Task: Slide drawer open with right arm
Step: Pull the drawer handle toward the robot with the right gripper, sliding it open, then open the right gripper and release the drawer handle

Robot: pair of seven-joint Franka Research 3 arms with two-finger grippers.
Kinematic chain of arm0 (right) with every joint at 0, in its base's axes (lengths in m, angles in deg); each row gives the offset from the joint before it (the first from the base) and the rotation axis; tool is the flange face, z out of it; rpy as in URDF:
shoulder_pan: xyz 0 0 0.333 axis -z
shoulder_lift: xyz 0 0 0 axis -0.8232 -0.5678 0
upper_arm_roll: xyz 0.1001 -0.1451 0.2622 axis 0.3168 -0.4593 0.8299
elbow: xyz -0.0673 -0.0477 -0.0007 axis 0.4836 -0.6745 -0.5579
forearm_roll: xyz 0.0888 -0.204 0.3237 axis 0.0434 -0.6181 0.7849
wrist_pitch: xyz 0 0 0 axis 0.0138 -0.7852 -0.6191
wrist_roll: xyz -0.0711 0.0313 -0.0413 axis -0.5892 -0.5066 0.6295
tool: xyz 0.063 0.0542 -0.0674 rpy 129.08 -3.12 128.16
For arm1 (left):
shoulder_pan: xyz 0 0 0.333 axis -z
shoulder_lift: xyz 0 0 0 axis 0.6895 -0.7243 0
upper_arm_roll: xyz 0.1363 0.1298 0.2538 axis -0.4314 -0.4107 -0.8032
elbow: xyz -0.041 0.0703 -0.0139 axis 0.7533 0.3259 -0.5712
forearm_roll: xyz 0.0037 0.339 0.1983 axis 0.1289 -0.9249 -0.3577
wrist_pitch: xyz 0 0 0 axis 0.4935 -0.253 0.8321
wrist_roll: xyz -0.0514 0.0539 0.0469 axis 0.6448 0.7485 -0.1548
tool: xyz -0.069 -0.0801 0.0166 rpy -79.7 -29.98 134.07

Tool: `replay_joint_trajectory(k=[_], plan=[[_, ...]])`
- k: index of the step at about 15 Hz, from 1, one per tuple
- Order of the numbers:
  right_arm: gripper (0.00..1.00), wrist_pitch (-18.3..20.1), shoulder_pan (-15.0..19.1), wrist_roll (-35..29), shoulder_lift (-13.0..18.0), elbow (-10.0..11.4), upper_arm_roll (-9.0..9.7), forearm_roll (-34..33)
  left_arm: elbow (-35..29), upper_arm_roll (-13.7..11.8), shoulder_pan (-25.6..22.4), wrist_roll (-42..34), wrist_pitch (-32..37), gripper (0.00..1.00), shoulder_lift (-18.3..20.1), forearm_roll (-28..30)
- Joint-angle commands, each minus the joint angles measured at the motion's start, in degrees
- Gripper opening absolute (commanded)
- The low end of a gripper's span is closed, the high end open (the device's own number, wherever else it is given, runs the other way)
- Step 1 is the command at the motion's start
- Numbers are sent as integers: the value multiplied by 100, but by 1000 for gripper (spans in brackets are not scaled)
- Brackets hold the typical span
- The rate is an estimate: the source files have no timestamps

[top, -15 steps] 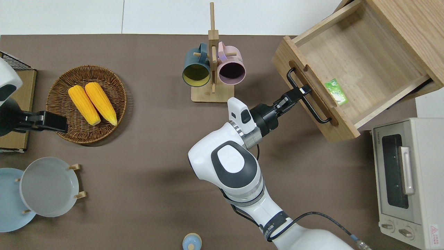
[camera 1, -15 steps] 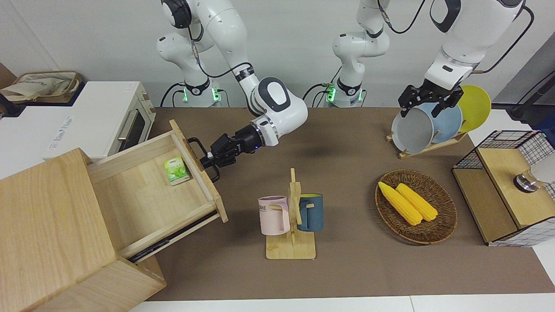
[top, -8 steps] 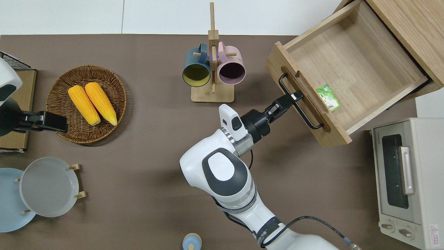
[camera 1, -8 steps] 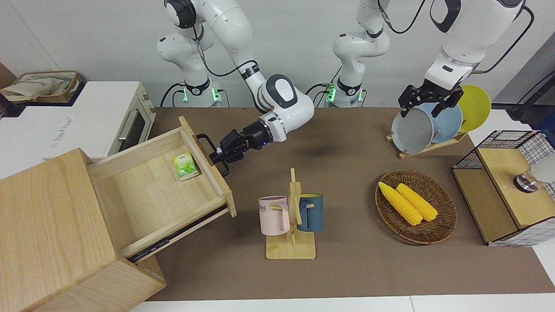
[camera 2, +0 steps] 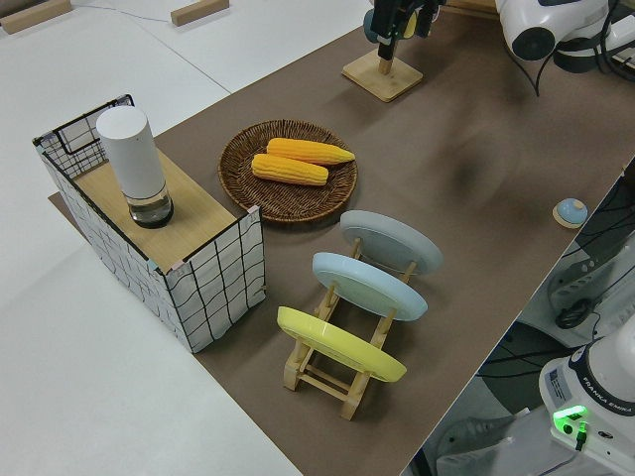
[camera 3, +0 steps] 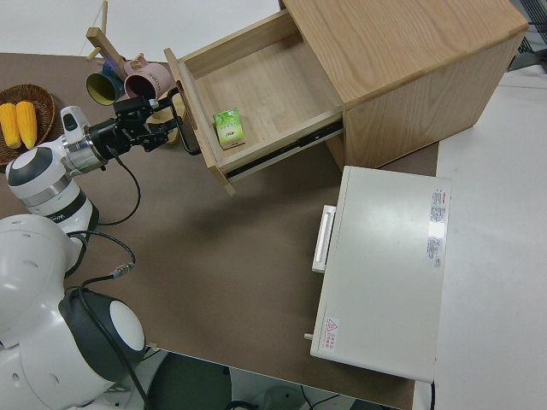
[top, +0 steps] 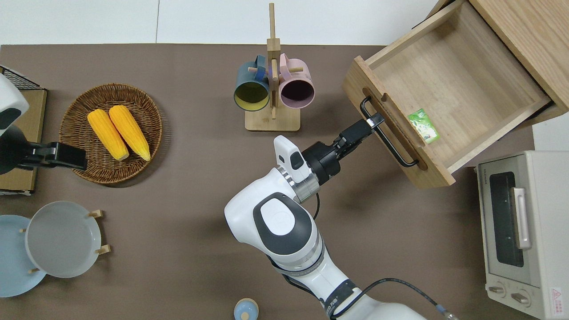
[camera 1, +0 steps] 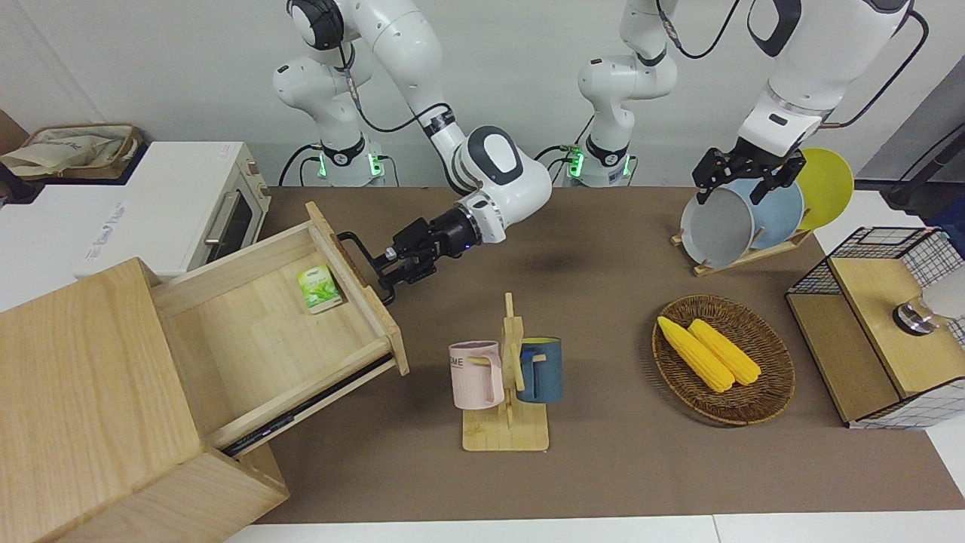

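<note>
Right gripper [top: 372, 122] is seen at the black bar handle [top: 387, 140] of the drawer [top: 449, 84], with its fingers set on either side of the bar near the end farther from the robots; the bar is being released. The right arm [top: 284, 222] is stretched low across the brown table [top: 186, 191] toward the drawer front, and a small blue light is shown at its wrist in the front view.

The drawer is pulled well out of the big wooden box [camera 1: 83, 400] at the right arm's end of the table, and a dark slide rail [camera 1: 301, 411] is exposed along its side. A small green packet [top: 423, 126] is seen inside the drawer, lying just beside the front panel. A white toaster oven [top: 520, 231] is placed beside the box, nearer to the robots.

A wooden mug rack [top: 272, 71] is stood near the drawer front, toward the middle of the table; a blue mug [top: 251, 88] and a pink mug [top: 296, 88] are hung on it. A wicker basket [top: 73, 133] with two corn cobs [top: 118, 132] is set toward the left arm's end, well apart from the drawer. Three plates are stood in a rack [camera 2: 327, 377] near the wire-grid cabinet [camera 2: 149, 238].

The left arm is parked, and the left gripper [camera 1: 742, 175] is fully open.
</note>
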Motion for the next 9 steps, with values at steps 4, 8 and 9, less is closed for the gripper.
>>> replay_joint_trajectory(k=[4,8,9], plan=[[983,16,3,-7,-94,-147,15,69,140,40,-31,-56,113,993,-65,-98],[983,16,-58,37,-85,-287,15,305,140,40,-31,-56,113,993,-65,-98],[983,16,-163,63,-85,-314,15,367,140,40,-31,-56,113,993,-65,-98]])
